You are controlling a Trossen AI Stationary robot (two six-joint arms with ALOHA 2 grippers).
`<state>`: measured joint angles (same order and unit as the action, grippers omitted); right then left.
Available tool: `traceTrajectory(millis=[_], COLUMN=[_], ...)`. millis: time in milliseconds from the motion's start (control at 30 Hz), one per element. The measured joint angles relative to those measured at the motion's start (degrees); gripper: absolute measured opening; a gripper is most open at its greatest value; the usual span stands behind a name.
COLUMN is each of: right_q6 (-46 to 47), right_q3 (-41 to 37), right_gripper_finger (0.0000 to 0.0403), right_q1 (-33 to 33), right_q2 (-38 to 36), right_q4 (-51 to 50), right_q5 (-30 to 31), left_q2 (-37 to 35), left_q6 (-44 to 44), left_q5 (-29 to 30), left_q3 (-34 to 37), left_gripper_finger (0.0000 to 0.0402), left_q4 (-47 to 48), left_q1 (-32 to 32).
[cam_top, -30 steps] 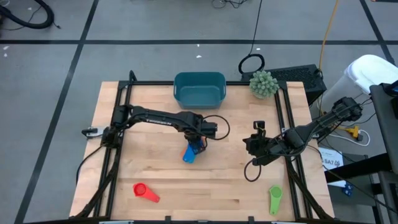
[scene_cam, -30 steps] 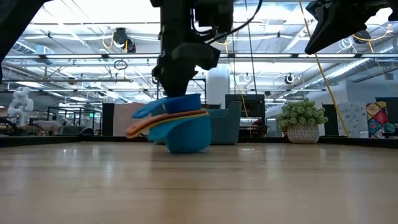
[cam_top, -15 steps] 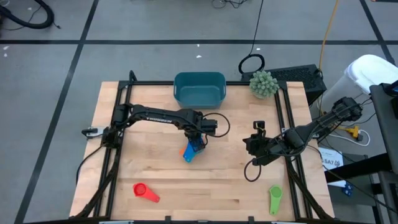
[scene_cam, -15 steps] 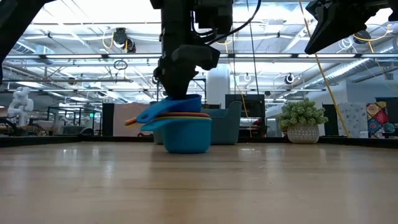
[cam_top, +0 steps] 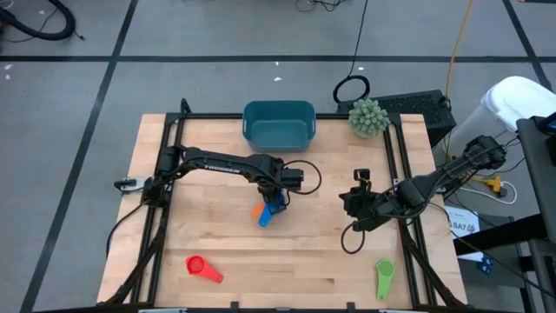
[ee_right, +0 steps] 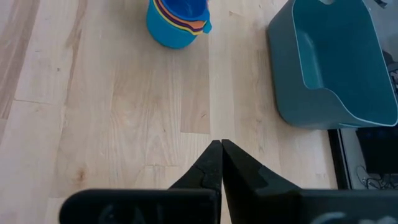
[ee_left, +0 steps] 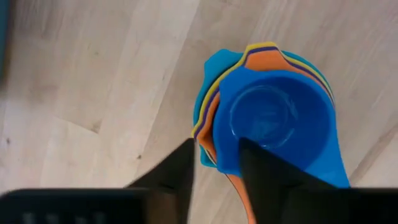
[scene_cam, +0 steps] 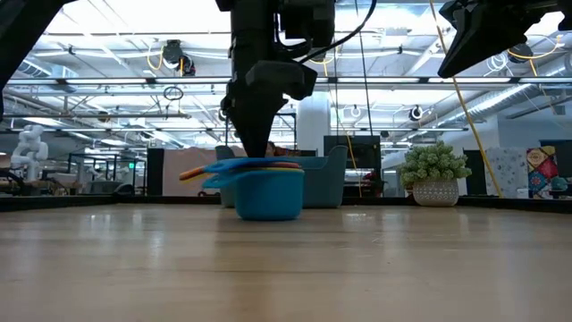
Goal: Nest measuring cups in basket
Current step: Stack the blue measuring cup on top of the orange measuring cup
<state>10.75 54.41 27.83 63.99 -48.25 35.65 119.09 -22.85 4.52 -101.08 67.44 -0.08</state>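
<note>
A nested stack of measuring cups [cam_top: 264, 214] [scene_cam: 266, 191] [ee_right: 175, 20] stands upright on its base at the table's middle: a large blue bowl outside, then yellow and orange rims, and a dark blue cup [ee_left: 273, 118] on top. My left gripper [cam_top: 276, 201] [scene_cam: 255, 143] [ee_left: 214, 165] is over it and is opening at the top cup's rim. A red cup [cam_top: 203, 269] and a green cup [cam_top: 384, 278] lie near the near edge. The teal basket [cam_top: 278, 124] [ee_right: 336, 68] sits at the far edge. My right gripper [cam_top: 347, 204] [ee_right: 221, 155] hovers shut over the table's right. My left gripper is letting go of the stacked rims on one side of the cups [ee_left: 217, 134], with one finger [ee_left: 264, 171] inside the dark blue top cup and the other [ee_left: 177, 171] outside the stack. The fingers point down from above. The stack stands level on the table, its handles [scene_cam: 198, 173] sticking out sideways.
A spiky green plant ball [cam_top: 368, 116] [scene_cam: 435, 174] stands at the far right corner beside the basket. Bare wood lies between the stack and the basket and along the near middle. Black frame rails run along the table's left and right sides.
My left gripper has stayed in place and begun to open. The dark blue top cup, a second ago tilted and raised above the other rims, has sunk level into the stack. The large blue bowl, first tipped on the table, now stands flat.
</note>
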Motion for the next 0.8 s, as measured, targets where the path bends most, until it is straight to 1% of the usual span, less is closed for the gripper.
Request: traceTrajectory(millis=[200, 300, 400, 467, 533, 667, 733, 800], right_q6=[0.12, 0.1, -0.05, -0.13, -0.08, 0.55, 0.56, 0.56], right_q3=[0.0, 0.0, 0.0, 0.0, 0.0, -0.42, -1.44, -2.96], right_gripper_finger=[0.0, 0.0, 0.0, 0.0, 0.0, 0.0, 0.0, 0.0], right_q1=[0.01, 0.02, 0.0, 0.01, 0.0, 0.02, 0.02, 0.02], right_q2=[0.0, 0.0, 0.0, -0.01, -0.02, -0.04, -0.04, -0.04], right_q4=[0.0, 0.0, 0.0, -0.02, -0.02, 0.37, 0.78, 1.93], right_q5=[0.01, 0.01, 0.01, 0.01, 0.01, 0.01, 0.02, 0.01], left_q2=[0.0, -0.55, -1.85, -3.07, -4.28, -4.9, -4.7, -4.35], left_q6=[-0.3, -0.43, -1.74, -3.25, -6.18, -12.21, -14.84, -18.82], left_q5=[0.8, 1.0, 1.41, 1.55, 1.75, 2.06, 4.56, 9.84], left_q3=[-0.02, -0.46, -2.58, -3.98, -4.87, -4.88, -4.4, -4.35], left_gripper_finger=[0.024, 0.0285, 0.0318, 0.0334, 0.0344, 0.035, 0.0351, 0.0351], left_q4=[0.08, 1.83, 4.76, 6.6, 6.31, 5.48, 5.48, 6.82], left_q1=[-0.01, -0.02, -0.02, -0.29, -1.12, -4.76, -6.77, -8.24])
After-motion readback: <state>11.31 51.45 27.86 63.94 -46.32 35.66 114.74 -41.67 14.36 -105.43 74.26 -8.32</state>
